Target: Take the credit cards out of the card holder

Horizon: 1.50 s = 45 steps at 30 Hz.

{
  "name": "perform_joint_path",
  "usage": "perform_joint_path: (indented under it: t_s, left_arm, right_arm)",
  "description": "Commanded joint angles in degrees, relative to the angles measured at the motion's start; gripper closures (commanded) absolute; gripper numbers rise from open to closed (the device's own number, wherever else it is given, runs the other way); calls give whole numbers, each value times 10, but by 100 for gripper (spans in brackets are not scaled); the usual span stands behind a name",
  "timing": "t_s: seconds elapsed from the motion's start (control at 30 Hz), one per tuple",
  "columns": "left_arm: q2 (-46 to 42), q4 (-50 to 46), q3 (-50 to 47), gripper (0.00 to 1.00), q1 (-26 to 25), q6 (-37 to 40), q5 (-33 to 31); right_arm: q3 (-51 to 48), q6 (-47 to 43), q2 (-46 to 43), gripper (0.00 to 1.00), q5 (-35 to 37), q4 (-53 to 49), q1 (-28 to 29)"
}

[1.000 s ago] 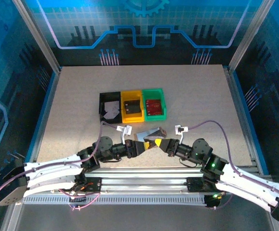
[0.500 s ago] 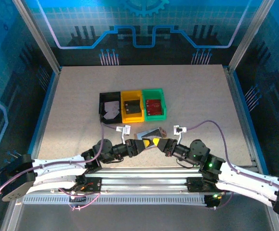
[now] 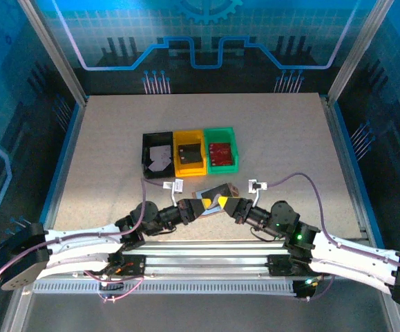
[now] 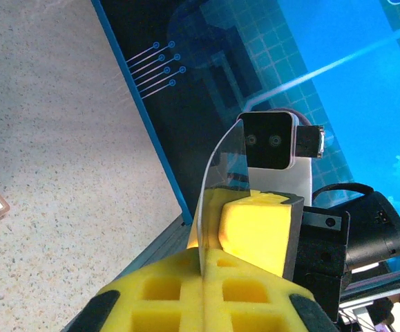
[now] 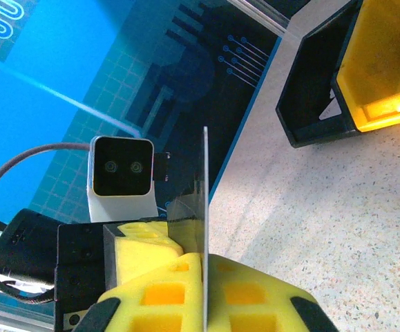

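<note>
Left wrist: card (image 4: 220, 166) edge-on, clamped by both jaws.

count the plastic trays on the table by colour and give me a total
black box-shaped plastic tray: 1
yellow box-shaped plastic tray: 1
green box-shaped plastic tray: 1
total: 3
</note>
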Motion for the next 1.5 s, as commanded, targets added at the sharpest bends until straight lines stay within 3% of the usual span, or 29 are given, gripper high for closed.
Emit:
perform_joint_path:
  t_s: [0.0, 0.13, 0.3, 0.37, 0.47, 0.57, 0.77, 1.47]
  left_arm:
    - [-24, -1, -1, 100, 1, 13, -13]
    - [-55, -80, 9, 100, 47, 9, 16]
    - [-110, -266, 51, 100, 157, 29, 96]
    - [-119, -374, 87, 100, 198, 66, 113]
    - [-95, -460, 134, 100, 269, 112, 162]
    - [-43, -508, 180, 100, 329, 150, 204]
    - [77, -552, 272, 100, 370, 203, 208]
    - [399, -588, 496, 100, 392, 199, 129]
  right_arm:
    - [17, -17, -8, 83, -3, -22, 10]
    - [51, -66, -60, 52, 25, -162, 9]
    - [93, -135, -147, 31, 84, -339, -1]
    - [110, -168, -183, 26, 106, -409, -9]
    - [130, -202, -226, 19, 132, -489, -18]
    - [140, -232, -254, 16, 131, -533, -26]
    - [155, -252, -261, 9, 115, -585, -28]
    - [177, -275, -282, 0, 53, -630, -29]
